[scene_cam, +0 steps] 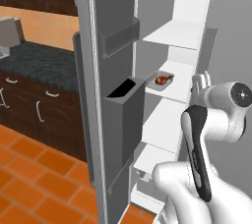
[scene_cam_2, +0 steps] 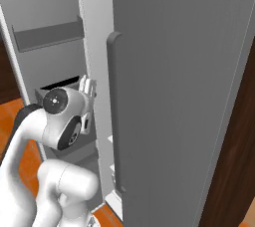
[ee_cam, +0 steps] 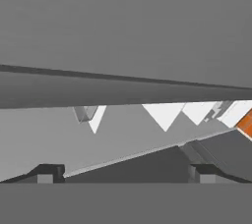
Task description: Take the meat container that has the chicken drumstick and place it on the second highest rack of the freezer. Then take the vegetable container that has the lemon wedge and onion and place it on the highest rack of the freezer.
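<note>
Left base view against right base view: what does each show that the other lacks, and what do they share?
Left base view alone: the chicken drumstick in its tray on a white freezer shelf, more shelves above and below, a dark counter with wood cupboards.

Right base view alone: the long bar handle on the freezer's other grey door, and a dark wood panel at the right.

Shared: the open freezer door with its grey bins, the orange tiled floor, and the robot's hand raised beside the shelves.

My arm (scene_cam: 216, 120) is glossy white with rounded links, dark joint bands and a round grey end cap.
</note>
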